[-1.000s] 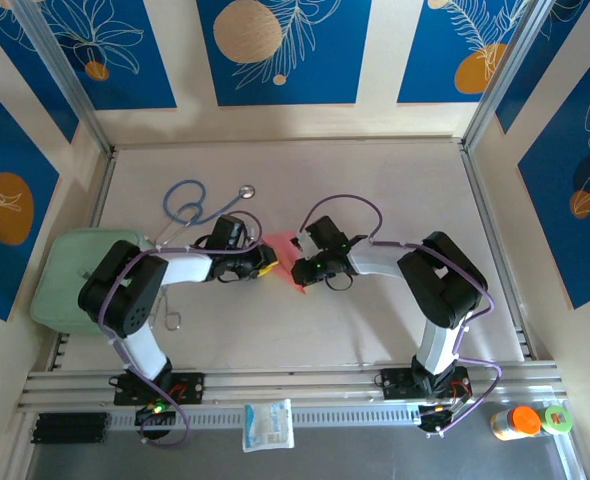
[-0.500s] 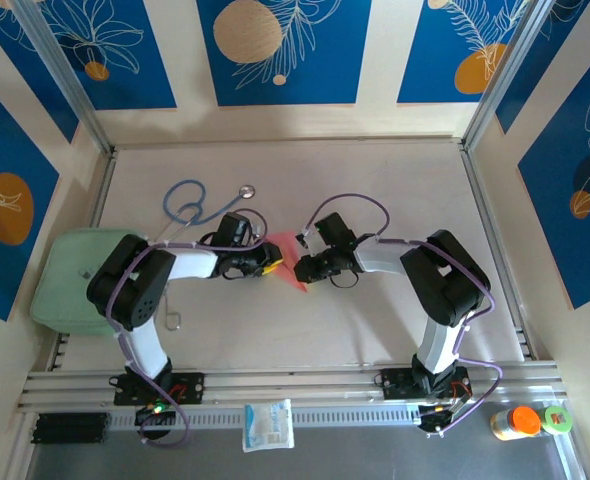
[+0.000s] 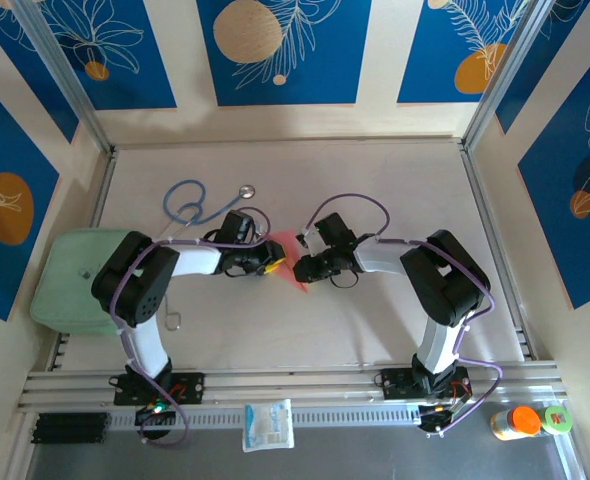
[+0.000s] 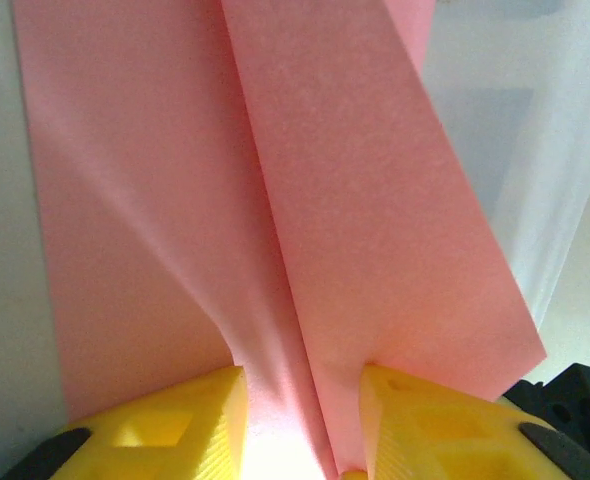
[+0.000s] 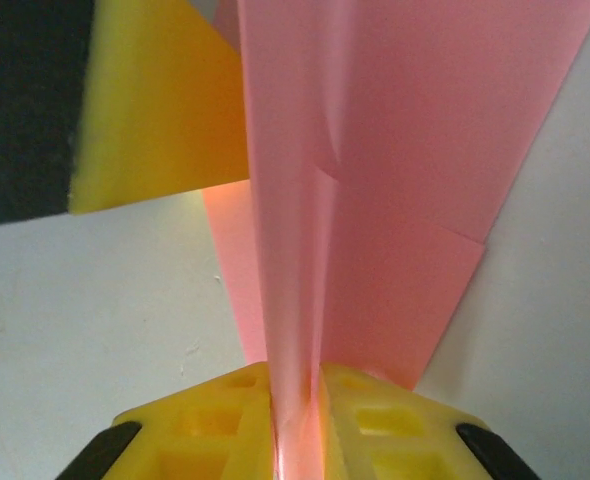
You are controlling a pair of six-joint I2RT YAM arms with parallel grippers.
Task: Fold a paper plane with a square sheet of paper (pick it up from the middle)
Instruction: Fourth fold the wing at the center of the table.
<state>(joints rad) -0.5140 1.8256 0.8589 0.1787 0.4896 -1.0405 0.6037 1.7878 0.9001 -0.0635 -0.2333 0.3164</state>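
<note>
- paper [image 3: 289, 252]: mid-frame in top view, on table [image 3: 375, 190] between the two wrists. Already creased; both wrist cams show a centre ridge w/ flaps either side.
- L gripper [image 3: 271, 264]: just left of paper. On its wrist cam the fingers [image 4: 175, 430] stand apart at bottom of frame and the crease runs up out of the gap. Gap is far wider than the fold, so it reads as not pinching.
- R gripper [image 3: 301, 268]: just right of paper. Fingers [image 5: 215, 415] are nearly together at bottom centre w/ the fold in the slot, so it's clamped on paper. Light shows through the slot; grip may be light.
- Change vs 1 s ago: L arm has edged in toward centre. L elbow has moved right, and less pink shows between the wrists. An L finger [image 5: 160, 110] sits upper left in the R wrist cam, just beside the paper.
- Meaning (my read): a crease press or hand-over on the centre fold. Partway through, no clear dart w/ wings yet.
- Risk: w/ L loose, only R holds. If R lets go too, thin paper could spring open and lose alignment.
- Next probably needs one firm pinch before the other regrips.
- stethoscope [image 3: 190, 205]: upper left, well apart, not in the way.
</note>
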